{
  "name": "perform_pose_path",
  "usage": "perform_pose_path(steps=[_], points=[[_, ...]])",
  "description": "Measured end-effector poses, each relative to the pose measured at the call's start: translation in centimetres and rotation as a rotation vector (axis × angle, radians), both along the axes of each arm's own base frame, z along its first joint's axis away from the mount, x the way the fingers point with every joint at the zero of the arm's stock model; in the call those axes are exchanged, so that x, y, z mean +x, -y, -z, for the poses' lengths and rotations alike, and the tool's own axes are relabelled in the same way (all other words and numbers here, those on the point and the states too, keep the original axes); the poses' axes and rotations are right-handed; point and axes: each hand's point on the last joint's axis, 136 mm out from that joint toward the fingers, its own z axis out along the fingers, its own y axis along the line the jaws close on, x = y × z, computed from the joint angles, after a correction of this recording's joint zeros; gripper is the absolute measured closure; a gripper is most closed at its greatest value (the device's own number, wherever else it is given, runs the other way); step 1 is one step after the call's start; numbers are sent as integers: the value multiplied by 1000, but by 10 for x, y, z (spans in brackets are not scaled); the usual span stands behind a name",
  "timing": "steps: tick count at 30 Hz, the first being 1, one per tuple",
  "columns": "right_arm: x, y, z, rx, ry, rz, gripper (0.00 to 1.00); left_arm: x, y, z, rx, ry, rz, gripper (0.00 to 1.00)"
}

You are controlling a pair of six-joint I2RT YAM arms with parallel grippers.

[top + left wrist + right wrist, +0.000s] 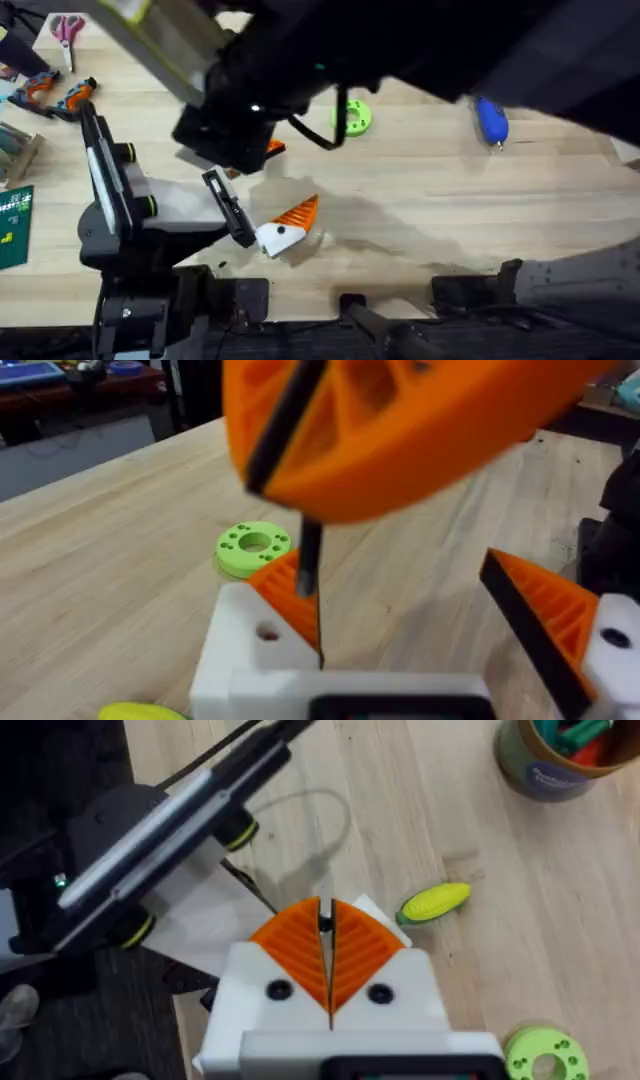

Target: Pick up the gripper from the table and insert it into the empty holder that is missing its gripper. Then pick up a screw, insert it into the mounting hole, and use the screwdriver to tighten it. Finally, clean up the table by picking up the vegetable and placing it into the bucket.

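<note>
My left gripper is open over the table. The orange gripper sits on one white holder, whose mounting hole faces out. The left gripper lies low near the table's front. Close above it hangs my right gripper, shut on a thin black screw that points down at the orange piece. The right gripper's fingertips pinch that black bit. The blue screwdriver lies at the far right. The yellow-green vegetable lies on the wood, the bucket beyond it.
A lime-green disc lies mid-table behind the grippers. Scissors and orange-handled tools sit at the far left. The bucket holds several toy pieces. The right arm crosses the table, large and dark, under the camera.
</note>
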Motion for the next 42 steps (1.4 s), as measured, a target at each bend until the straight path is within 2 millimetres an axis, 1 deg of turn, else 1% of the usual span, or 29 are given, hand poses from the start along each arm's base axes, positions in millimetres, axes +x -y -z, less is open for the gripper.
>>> perform_pose_path(steps=[4, 6, 9, 15, 20, 22, 27, 34, 42], points=[[3, -8, -4, -8, 21, -8, 996, 0, 0, 0, 0, 0, 0, 14], [5, -8, -2, -18, 24, -6, 996, 0, 0, 0, 0, 0, 0, 14], [7, -3, 4, -46, 12, 0, 996, 0, 0, 0, 0, 0, 0, 15], [17, 11, 12, -89, -7, 32, 996, 0, 0, 0, 0, 0, 0, 16], [27, 17, 13, -96, -9, 59, 996, 0, 0, 0, 0, 0, 0, 14], [31, 17, 12, -88, -5, 66, 996, 0, 0, 0, 0, 0, 0, 14], [32, 16, 13, -83, -2, 67, 996, 0, 0, 0, 0, 0, 0, 14], [31, 17, 24, -101, -17, 73, 996, 0, 0, 0, 0, 0, 0, 15], [33, 15, 26, -91, -20, 82, 996, 0, 0, 0, 0, 0, 0, 14]])
